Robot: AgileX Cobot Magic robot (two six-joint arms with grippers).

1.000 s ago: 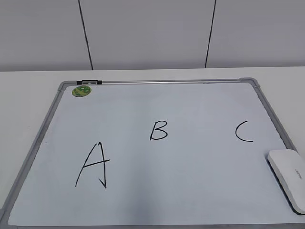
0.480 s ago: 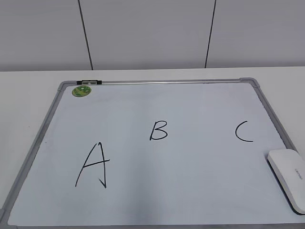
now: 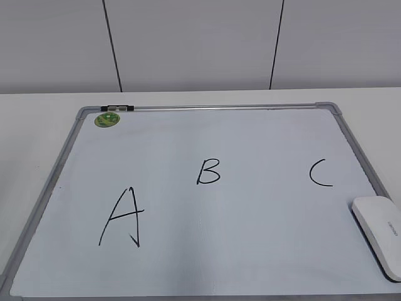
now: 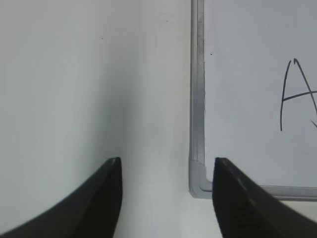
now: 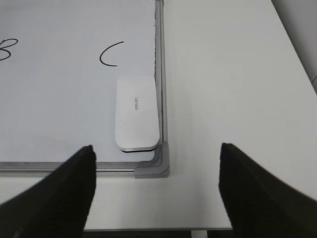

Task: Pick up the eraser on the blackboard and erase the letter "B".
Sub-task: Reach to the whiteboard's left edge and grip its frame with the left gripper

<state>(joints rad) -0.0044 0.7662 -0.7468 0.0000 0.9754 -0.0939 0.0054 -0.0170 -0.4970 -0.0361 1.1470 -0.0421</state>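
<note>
The blackboard (image 3: 263, 207) lies flat on the table, a white board in a grey frame. The black letter "B" (image 3: 208, 170) is at its middle, between a larger "A" (image 3: 122, 217) and a "C" (image 3: 320, 173). The white eraser (image 3: 379, 235) lies at the board's near right corner; it also shows in the right wrist view (image 5: 135, 112). My right gripper (image 5: 156, 147) is open and empty, above the table edge just short of that corner. My left gripper (image 4: 166, 161) is open and empty beside the board's near left corner (image 4: 199, 181). Neither gripper shows in the exterior view.
A round green magnet (image 3: 107, 119) sits at the board's far left corner beside a black clip (image 3: 117, 108) on the frame. White table (image 5: 233, 99) surrounds the board; its front edge (image 5: 158, 229) runs just below the right gripper. A wall stands behind.
</note>
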